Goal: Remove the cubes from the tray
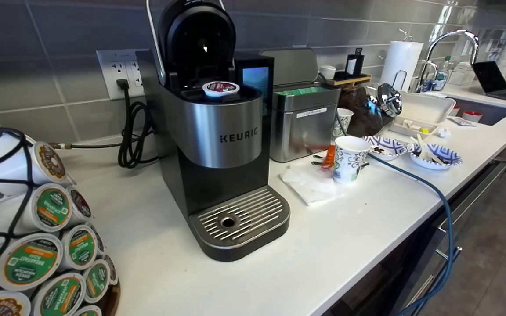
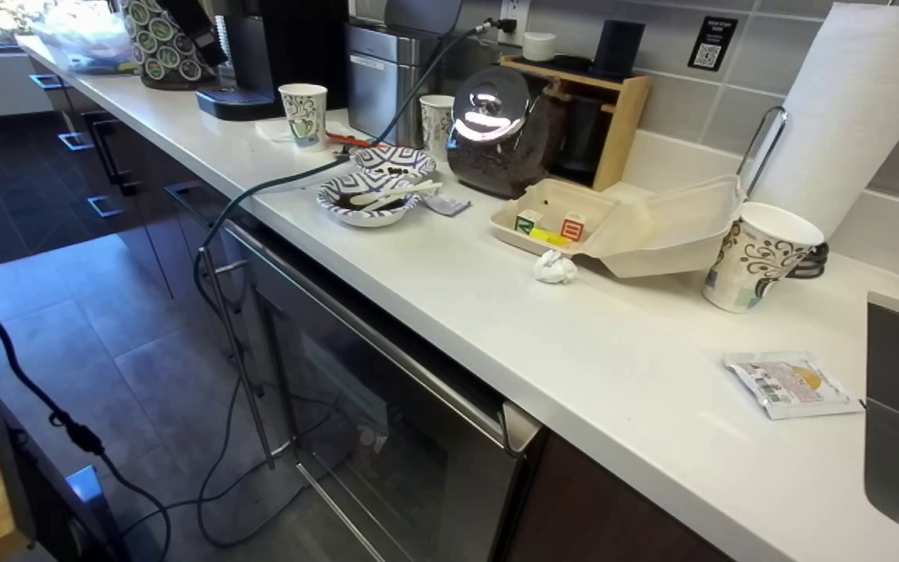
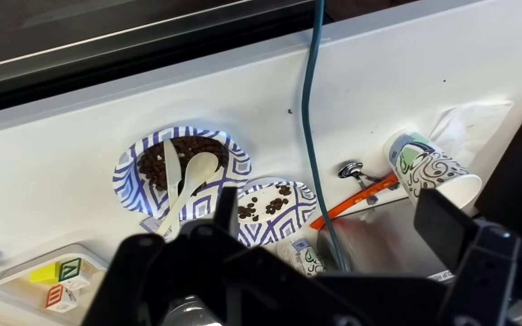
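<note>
The tray is a beige open clamshell box (image 2: 512, 236) on the white counter. Inside its shallow half are a white cube with a green letter (image 2: 527, 222), a white cube with a red letter (image 2: 573, 227) and a yellow block (image 2: 549, 237). In the wrist view the tray's rim (image 3: 77, 248) shows at the lower left, with the green-lettered cube (image 3: 74, 273), red-lettered cube (image 3: 61, 299) and yellow block (image 3: 44, 273). My gripper (image 3: 333, 217) stands open above the counter, to the right of the tray in that view, with nothing held. Exterior view 2 shows its dark finger at the upper left.
Patterned bowls (image 3: 181, 172) with coffee beans and cutlery lie between tray and cup (image 3: 424, 167). A blue cable (image 3: 308, 104) crosses the counter. Around the tray are crumpled paper (image 2: 555, 268), a bean jar (image 2: 496, 133), another cup (image 2: 762, 254) and a paper towel roll (image 2: 847, 117).
</note>
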You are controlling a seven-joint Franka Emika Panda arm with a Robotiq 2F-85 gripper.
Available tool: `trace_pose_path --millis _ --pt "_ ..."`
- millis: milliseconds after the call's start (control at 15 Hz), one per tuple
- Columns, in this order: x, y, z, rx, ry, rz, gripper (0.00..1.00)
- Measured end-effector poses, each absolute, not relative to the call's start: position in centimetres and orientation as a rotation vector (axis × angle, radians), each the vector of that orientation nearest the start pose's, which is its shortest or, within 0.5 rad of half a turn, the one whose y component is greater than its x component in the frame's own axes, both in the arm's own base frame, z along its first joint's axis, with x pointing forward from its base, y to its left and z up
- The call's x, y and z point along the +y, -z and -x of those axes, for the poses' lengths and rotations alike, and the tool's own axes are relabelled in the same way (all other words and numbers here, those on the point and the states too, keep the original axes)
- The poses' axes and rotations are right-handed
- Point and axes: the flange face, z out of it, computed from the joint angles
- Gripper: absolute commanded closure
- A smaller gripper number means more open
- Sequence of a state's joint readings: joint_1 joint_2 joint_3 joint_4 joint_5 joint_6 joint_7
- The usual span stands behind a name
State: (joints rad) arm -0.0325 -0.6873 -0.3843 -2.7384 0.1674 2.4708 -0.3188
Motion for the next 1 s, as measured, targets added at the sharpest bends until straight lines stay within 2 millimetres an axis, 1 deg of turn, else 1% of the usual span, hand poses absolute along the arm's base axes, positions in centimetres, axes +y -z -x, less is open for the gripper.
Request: trace_pose_path --millis 200,333,533,667,800,1000 --pt "-14.9 -44.5 -34.4 0.265 0.68 2.824 0.0" --pt "-15.9 -44.3 -35.6 0.352 0.737 2.798 0.0" --pt "-19.4 -43.9 -38.3 0.496 0.796 2.772 0.0" --pt "-22.1 -44.3 -40.3 0.538 0.815 2.769 0.0" --pt "-24.5 -45.7 -42.3 0.529 0.857 2.763 0.0" --pt "-27.8 -48.4 -44.9 0.498 0.888 2.74 0.0"
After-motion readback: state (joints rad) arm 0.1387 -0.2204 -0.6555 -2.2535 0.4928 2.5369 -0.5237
